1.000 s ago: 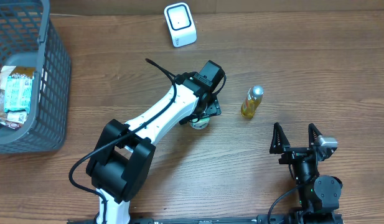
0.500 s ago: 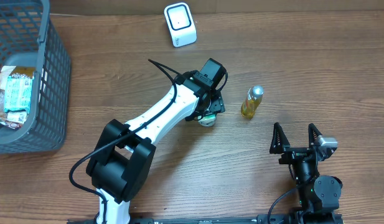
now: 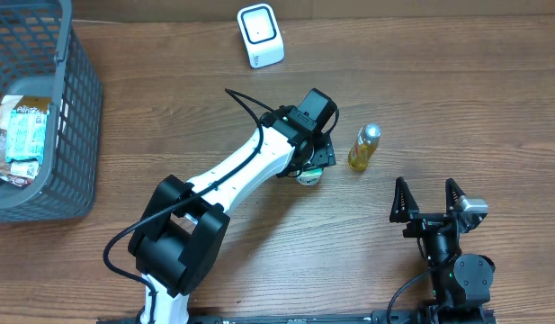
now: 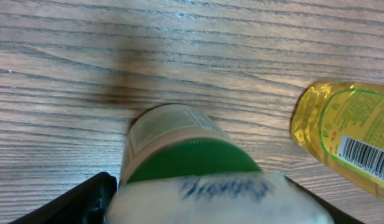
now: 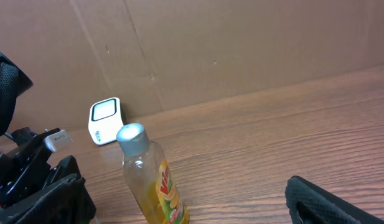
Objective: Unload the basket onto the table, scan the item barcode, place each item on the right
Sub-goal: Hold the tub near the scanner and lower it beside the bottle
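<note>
1. One small jar (image 4: 173, 134), with a green band and a white lid bearing blurred blue lettering, sits between the fingers of the left gripper (image 4: 207, 199). It is near the middle of the table (image 3: 457, 81), just to the left of the bottle.
2. The left gripper's jaws stand wide, and the jar fills the gap between them. A dark finger (image 4: 86, 202) presses against its side, so the jar is gripped. From overhead only a sliver of the jar shows under the gripper head.
3. One yellow bottle (image 3: 364, 148) with a silver cap stands upright just beside the jar, apart from both grippers. Its cap points up. The left wrist view shows a barcode (image 4: 366, 155) on its label.
4. One white scanner (image 3: 260, 34) stands near the far edge, well apart from jar and bottle.
5. The right gripper (image 3: 427, 189) hangs near the front edge with its jaws spread fully apart and nothing between them.
6. One grey mesh basket (image 3: 79, 108) sits at the far left and holds several packets (image 3: 25, 135). Their exact number cannot be told.
7. The table is brown wood with clear grain. Behind it, the right wrist view shows a plain cardboard wall (image 5: 241, 43).
</note>
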